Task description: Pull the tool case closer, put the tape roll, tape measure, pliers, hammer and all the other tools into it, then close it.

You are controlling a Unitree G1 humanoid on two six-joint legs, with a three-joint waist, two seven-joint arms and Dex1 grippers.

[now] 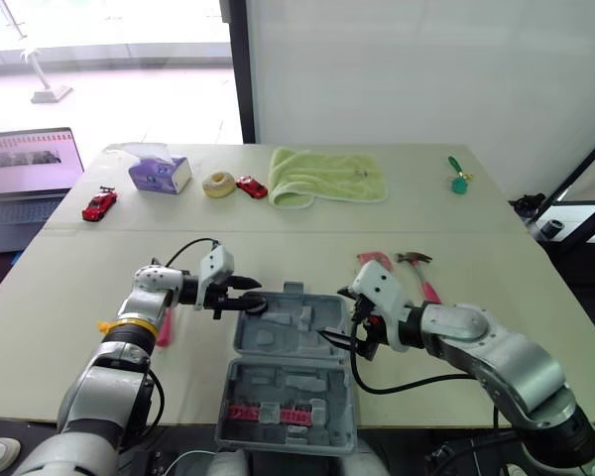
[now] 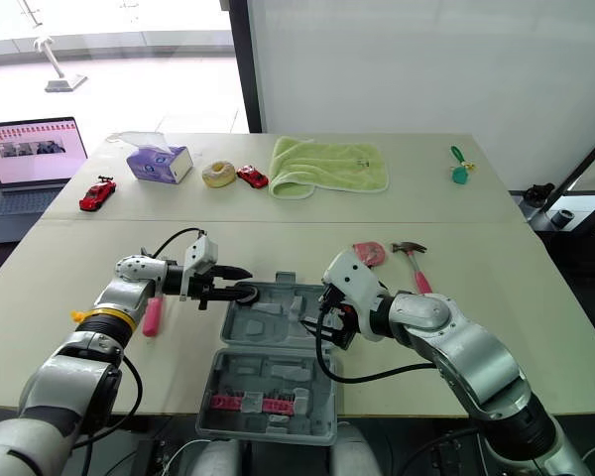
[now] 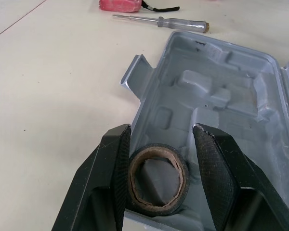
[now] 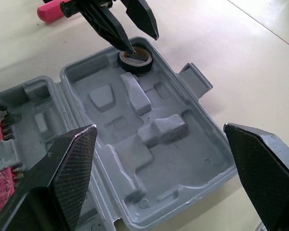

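Tape roll (image 3: 156, 180) down in the far left corner of the tool case (image 1: 290, 382), inside the moulded half farther from the robot. Around it, the left gripper (image 3: 161, 129), fingers parted to either side, one pad against the roll and the other just off it, so by the look of it no firm clamp. Right gripper (image 4: 166, 168) spread wide over the case's right side, holding nothing. Case lying open near the table's front edge, seemingly pulled in already, with a row of red bits (image 1: 268, 412) in the near half. Outside on the table: red tape measure (image 1: 374, 260) and hammer (image 1: 416, 260) just beyond the case to the right, screwdriver (image 3: 159, 21) near the tape measure, pink-handled tool (image 1: 164, 327) by the left forearm. Early going, probably: one tool in, the rest to load, then the lid to shut.
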